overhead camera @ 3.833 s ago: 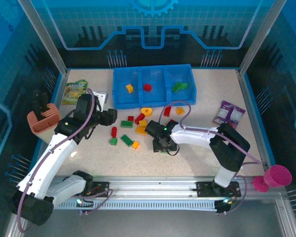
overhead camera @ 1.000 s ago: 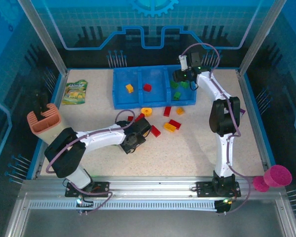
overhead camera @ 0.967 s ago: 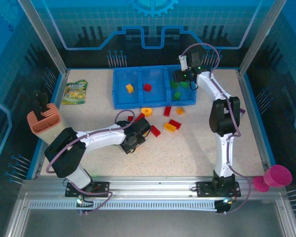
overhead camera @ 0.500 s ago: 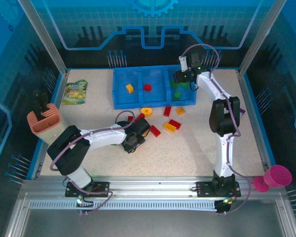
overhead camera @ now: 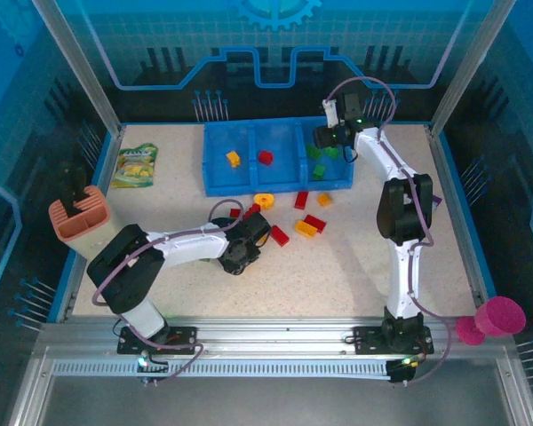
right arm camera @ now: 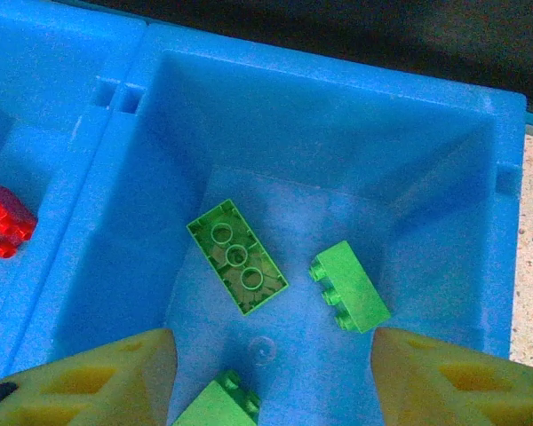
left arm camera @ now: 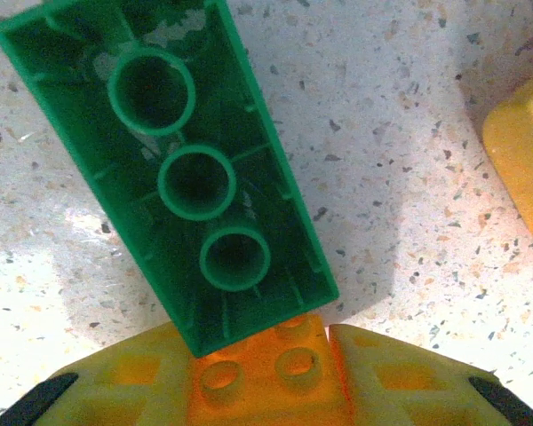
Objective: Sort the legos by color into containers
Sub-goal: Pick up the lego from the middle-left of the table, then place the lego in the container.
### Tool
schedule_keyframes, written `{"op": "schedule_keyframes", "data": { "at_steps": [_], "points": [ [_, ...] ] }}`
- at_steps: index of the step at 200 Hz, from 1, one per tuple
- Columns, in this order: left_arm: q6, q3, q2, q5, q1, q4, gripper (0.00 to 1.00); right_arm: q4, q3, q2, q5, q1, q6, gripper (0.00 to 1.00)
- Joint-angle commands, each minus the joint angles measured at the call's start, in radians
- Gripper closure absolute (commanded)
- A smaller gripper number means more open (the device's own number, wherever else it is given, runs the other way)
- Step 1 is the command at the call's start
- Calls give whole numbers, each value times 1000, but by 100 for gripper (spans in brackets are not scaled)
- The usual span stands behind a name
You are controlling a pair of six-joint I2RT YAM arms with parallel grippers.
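In the left wrist view, the left pincer (left arm camera: 258, 390) is pinching an orange brick (left arm camera: 262, 368) at the bottom centre of the frame, squeezing it from both sides. A green brick (left arm camera: 182, 169) is lying upside down on the tabletop (left arm camera: 409, 177), running from the upper left down to the orange one. Its lower end is touching or overlapping the orange piece.

In the top view this is happening just below the middle of the frame, with the blue tray (overhead camera: 249, 185) sitting above centre. The right pincer (right arm camera: 271, 382) is hanging spread over the tray's rightmost compartment, where green bricks (right arm camera: 238, 257) are lying.

These pieces are probably going to handle as light, rigid and slick. The flat side walls are offering the surest hold, and the green neighbour is risking being dragged along when the orange brick lifts.
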State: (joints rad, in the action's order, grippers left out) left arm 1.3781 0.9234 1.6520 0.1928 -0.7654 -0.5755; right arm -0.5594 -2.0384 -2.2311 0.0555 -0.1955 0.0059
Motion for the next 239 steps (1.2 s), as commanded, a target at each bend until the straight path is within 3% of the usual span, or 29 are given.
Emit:
{"op": "schedule_keyframes", "data": {
  "at_steps": [1, 33, 66, 99, 151, 208, 239],
  "points": [
    [-68, 54, -61, 1, 6, -81, 70, -6, 38, 75, 1, 5, 0, 38],
    [-281, 158, -120, 58, 48, -104, 70, 9, 169, 163, -1, 5, 18, 36],
    [-507, 294, -133, 133, 118, -127, 70, 74, 416, 335, 45, -17, 23, 36],
    [-675, 410, -102, 184, 256, -75, 69, 96, 629, 495, 46, -65, 50, 35],
    [-828, 642, 128, 208, 389, 17, 69, 113, 835, 591, 53, -163, 102, 35],
    [-885, 889, 407, 157, 475, -20, 68, 86, 865, 591, 33, -178, 122, 35],
    [-886, 945, 475, 115, 499, -28, 65, 62, 870, 573, -65, -177, 153, 31]
  ]
}}
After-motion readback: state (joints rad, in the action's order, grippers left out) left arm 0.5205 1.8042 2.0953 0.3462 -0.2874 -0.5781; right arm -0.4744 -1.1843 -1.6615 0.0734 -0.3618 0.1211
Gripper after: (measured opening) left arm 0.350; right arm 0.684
